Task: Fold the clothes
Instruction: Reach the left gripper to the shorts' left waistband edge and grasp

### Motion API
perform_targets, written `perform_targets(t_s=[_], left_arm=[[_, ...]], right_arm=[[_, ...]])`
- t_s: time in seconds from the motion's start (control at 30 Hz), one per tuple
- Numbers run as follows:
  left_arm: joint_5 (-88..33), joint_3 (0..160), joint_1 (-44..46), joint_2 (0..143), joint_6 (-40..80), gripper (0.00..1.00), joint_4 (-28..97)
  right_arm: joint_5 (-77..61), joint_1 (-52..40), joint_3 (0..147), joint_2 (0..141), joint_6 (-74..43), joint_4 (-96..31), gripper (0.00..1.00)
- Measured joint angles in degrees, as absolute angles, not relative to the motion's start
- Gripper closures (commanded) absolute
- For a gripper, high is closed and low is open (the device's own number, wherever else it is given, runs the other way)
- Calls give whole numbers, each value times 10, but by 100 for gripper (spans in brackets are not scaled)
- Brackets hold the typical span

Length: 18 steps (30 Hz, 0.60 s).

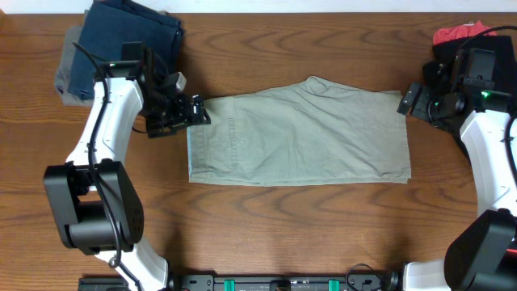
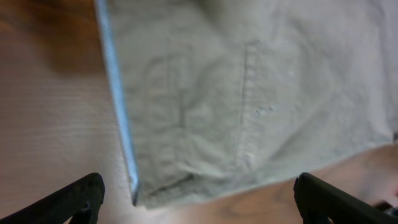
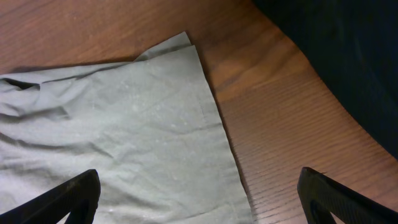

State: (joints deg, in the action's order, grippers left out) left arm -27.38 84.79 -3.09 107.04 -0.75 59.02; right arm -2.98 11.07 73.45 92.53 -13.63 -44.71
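Centrally, khaki shorts (image 1: 299, 133) lie flat on table (image 1: 283, 226).

Left arm (image 1: 105, 117): white link shells, black joint housings, black cable run along forearm, green LED near wrist. Right arm (image 1: 489, 153): same white/black build, green LED too. Pincer fingertips (image 2: 73, 200) matte black, blunt, angular. Black base rail (image 1: 283, 283) with green tabs at near worktop (image 1: 266, 230) edge.
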Motion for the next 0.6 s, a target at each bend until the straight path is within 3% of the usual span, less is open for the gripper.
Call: perform_targets(t_s=[0.6], left_arm=[[-209,745,-40,1076,-14,2,530]], right_arm=[[-30,111,735,925,-136,-447,1]])
